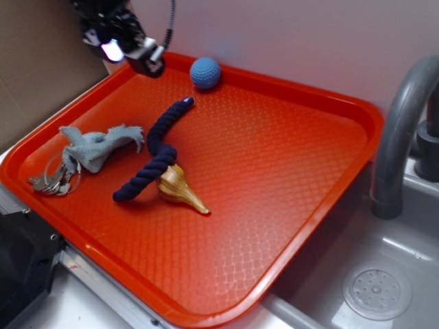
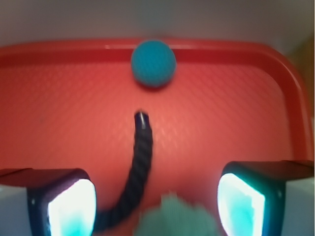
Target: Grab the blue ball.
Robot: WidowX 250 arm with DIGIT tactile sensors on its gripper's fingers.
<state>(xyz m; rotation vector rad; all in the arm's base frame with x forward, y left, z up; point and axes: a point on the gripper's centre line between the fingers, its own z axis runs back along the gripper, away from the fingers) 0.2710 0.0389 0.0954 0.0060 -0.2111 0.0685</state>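
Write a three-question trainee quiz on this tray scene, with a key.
1. True or false: the hand is shut on the blue ball.
2. Which lies nearest the ball: A) keys, B) navy rope's tip, C) seashell?
3. Fill in: the ball sits by the red tray's ____ rim.

Key: 1 false, it is open and apart; 2 B; 3 far (wall-side).
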